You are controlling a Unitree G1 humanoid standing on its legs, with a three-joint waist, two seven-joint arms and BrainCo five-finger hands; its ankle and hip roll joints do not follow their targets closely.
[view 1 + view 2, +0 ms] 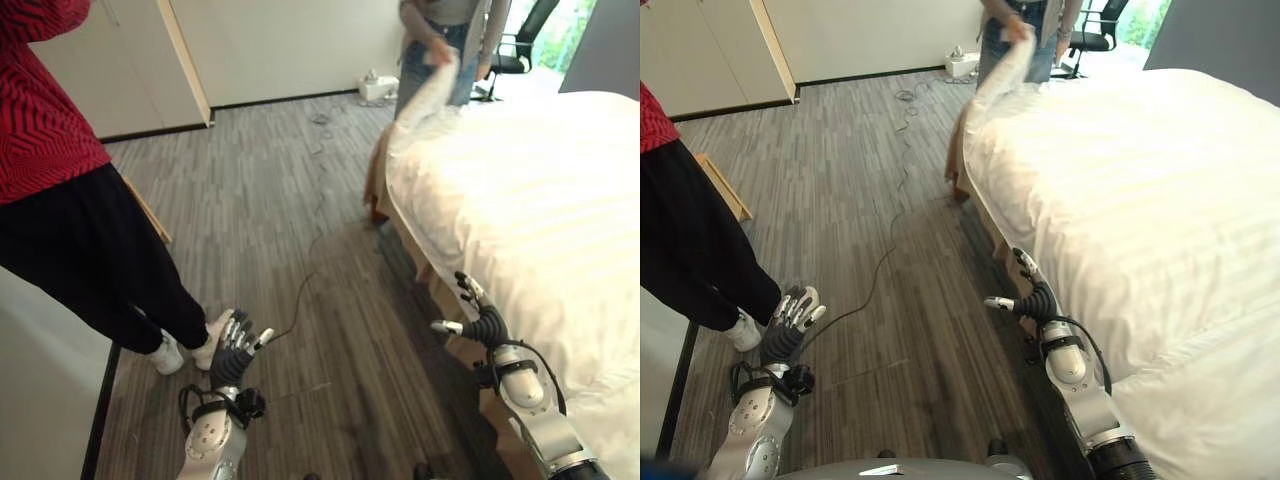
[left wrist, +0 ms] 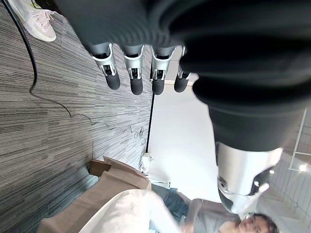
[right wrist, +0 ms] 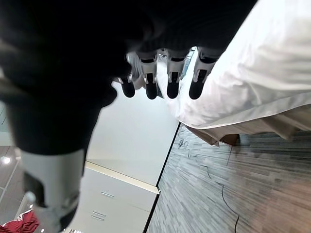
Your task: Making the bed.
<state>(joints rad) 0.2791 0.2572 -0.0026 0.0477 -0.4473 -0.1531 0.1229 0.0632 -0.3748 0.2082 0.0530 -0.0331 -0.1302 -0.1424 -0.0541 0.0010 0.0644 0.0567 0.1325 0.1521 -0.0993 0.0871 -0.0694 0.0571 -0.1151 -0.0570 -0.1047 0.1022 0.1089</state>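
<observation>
The bed (image 1: 560, 200) is filling the robot's right side, its long axis running away from the robot toward the far wall, and the white duvet (image 1: 1160, 190) is lying over it with its near edge hanging down the bed's side over the tan base (image 1: 440, 290). Measured from the bed, the right hand (image 1: 478, 318) is hovering just above that hanging edge, near the bed's close corner, not touching cloth; the left hand (image 1: 233, 345) is sitting well apart from the bed, out over the grey floor (image 1: 280, 200). So the right hand is plainly the nearer one, and the duvet edge is lying beneath it and ahead to its left, stretching lengthwise along the bed. Both hands are relaxed with straight fingers (image 3: 170, 73), holding nothing, as each wrist view is showing. At the bed's far corner a person (image 1: 440, 40) is lifting a fold of the duvet (image 1: 425, 100). Another person (image 1: 70, 200) in a red top is standing well clear of the bed, beyond the left hand. The coming move is likely calling for a short downward reach by the right hand to the duvet edge.
</observation>
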